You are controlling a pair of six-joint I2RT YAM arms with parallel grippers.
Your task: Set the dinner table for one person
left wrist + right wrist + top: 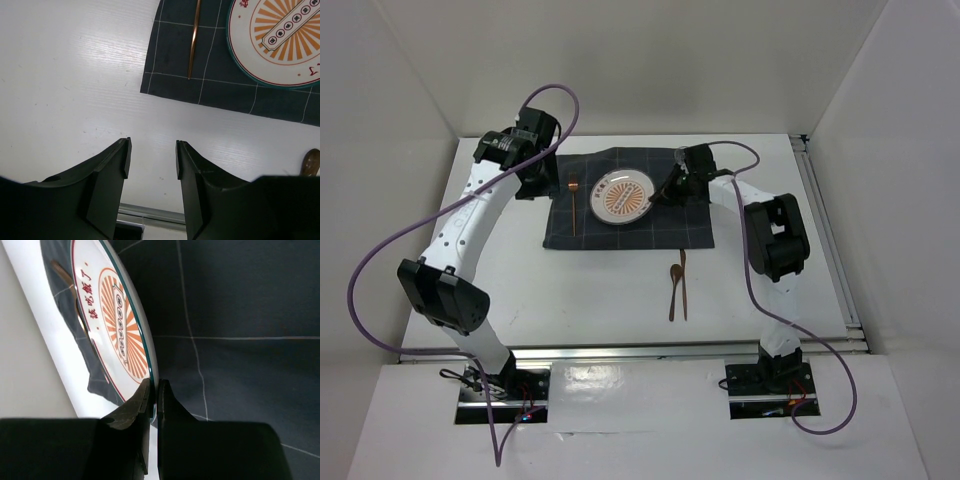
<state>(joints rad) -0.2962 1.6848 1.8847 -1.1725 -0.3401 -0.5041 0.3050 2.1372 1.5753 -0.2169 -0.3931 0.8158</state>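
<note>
White dinner table (570,290), checked cloth (695,230) near its far edge. My right gripper (154,392) pinches the plate (120,315) by its rim there; I should settle it level, then release gently. My left gripper (151,157) stands open.

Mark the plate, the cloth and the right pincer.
plate (623,196): top view, patterned centre.
cloth (685,232): top view, bare near-right corner.
right pincer (154,387): right wrist view, between its fingertips, at the plate's rim.
</note>
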